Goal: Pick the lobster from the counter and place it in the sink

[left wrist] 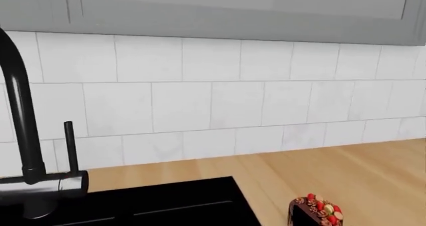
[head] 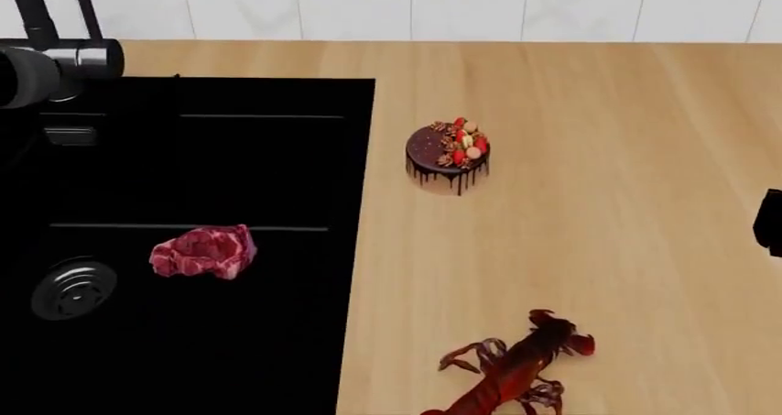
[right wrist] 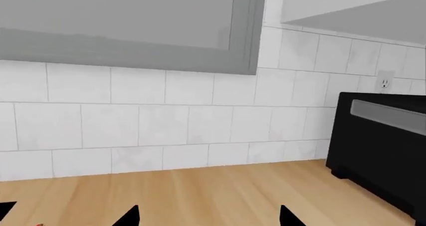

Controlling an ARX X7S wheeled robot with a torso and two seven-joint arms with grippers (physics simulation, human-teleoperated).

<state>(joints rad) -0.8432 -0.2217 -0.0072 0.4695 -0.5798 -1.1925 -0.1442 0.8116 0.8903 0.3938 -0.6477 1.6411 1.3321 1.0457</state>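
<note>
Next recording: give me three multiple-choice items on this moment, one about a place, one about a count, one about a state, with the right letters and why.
1. Where does the lobster lie?
A. in the sink
B. on the counter, near its front edge
C. on the cake

2. How many food items are on the counter?
A. one
B. two
C. four

3. What is inside the sink?
A. a pink piece of raw meat
B. the lobster
C. nothing

Answers:
1 B: the head view shows it on the wood, right of the basin.
2 B: only the lobster and the chocolate cake rest there.
3 A: the raw meat sits beside the drain.
</note>
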